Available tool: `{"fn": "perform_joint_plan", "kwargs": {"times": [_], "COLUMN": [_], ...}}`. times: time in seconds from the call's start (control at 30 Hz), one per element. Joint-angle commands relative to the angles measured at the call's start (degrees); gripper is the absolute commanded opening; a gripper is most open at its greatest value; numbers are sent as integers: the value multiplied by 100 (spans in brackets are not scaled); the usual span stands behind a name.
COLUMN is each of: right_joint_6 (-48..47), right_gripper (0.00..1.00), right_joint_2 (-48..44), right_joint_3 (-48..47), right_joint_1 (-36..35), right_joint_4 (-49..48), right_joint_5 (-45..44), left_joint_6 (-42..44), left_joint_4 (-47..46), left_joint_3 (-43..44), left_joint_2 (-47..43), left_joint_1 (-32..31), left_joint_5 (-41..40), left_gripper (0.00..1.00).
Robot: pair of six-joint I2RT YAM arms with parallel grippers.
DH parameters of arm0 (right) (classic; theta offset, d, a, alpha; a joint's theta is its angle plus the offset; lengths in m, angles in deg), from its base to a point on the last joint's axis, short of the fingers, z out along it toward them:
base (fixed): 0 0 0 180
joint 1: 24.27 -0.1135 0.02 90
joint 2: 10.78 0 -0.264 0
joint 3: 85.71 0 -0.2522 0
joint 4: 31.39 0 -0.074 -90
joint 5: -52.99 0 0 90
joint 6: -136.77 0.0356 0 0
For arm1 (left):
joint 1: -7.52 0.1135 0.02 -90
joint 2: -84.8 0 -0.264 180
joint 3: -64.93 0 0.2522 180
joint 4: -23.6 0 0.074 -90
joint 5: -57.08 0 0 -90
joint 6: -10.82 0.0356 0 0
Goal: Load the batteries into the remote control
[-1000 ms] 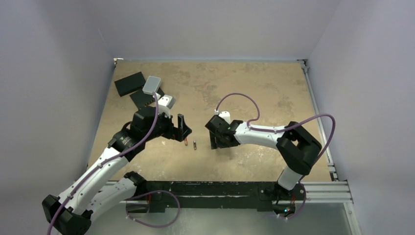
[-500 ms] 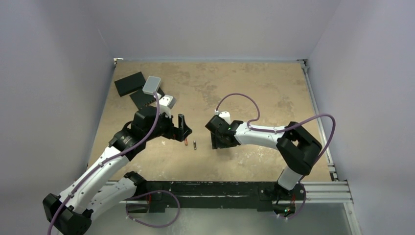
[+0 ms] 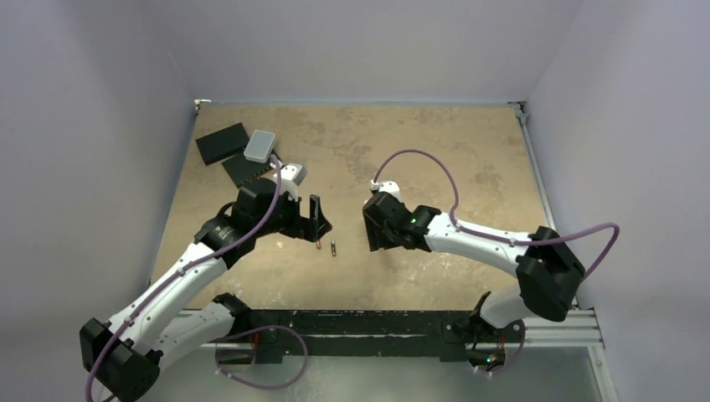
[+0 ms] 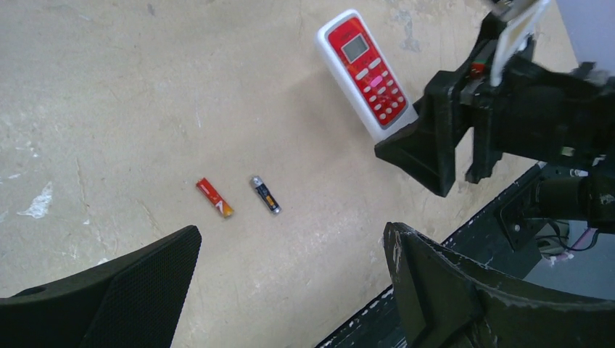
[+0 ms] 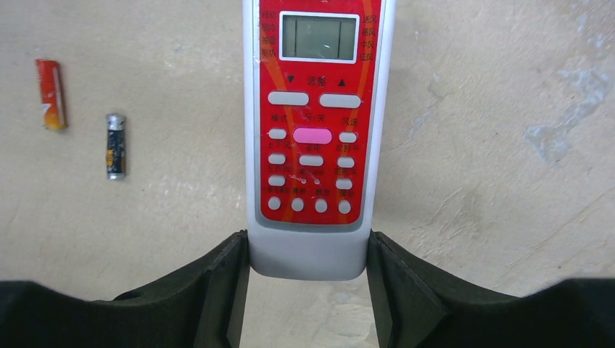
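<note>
Take the remote control (image 4: 366, 72) as your reference point on the desk (image 3: 419, 142).

1. Well to the left of the remote control, toward the far edge, you see two flat black slabs (image 3: 222, 142) and a light grey box (image 3: 260, 145) that overlaps them.
2. The left end effector (image 4: 290, 243) hangs left of the remote control, above the batteries. Its jaws are spread wide and it has hold of nothing.
3. The reddish-orange battery (image 4: 215, 198) lies on the desk left of the remote control. The dark battery (image 4: 265, 194) lies just beside it, on the side nearer the remote control. The two are roughly parallel and do not touch. Both are outside the remote control.
4. The remote control faces up, showing you its red button panel and display.
5. The right end effector (image 5: 307, 243) is partly closed on the button end of the remote control. One finger presses against each long white edge. The display end points away from it.
</note>
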Motion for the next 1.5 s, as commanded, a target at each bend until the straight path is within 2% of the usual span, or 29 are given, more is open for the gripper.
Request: {"fn": "perform_joint_plan", "kwargs": {"times": [0.0, 0.3, 0.37, 0.47, 0.57, 1.27, 1.47], "right_joint_6": [-680, -1555, -1725, -2009, -2306, -4068, -4377], "right_gripper": [23, 19, 15, 9, 2, 0, 0], "right_joint_2": [-473, -1018, -1050, -1124, -1213, -1355, -1363], "right_joint_3": [1, -50, -134, -281, -411, -1116, -1202], "right_joint_1": [10, -6, -37, -87, -157, -820, -1038], "right_joint_4": [-22, -110, -18, 80, 116, -17, -65], "right_joint_5": [114, 553, 592, 620, 690, 1381, 1847], "left_joint_6": [-254, -712, -773, -885, -923, -1276, -1237], "left_joint_4": [45, -299, -356, -455, -479, -298, -174], "left_joint_3": [359, 535, 560, 468, 462, 479, 538], "left_joint_2": [285, 715, 804, 909, 1052, 932, 916], "left_joint_1": [21, 194, 490, 1258, 1503, 1507, 1507], "left_joint_5": [292, 1303, 1772, 2787, 3275, 3784, 3917], "left_gripper": [98, 96, 94, 93, 92, 91, 83]}}
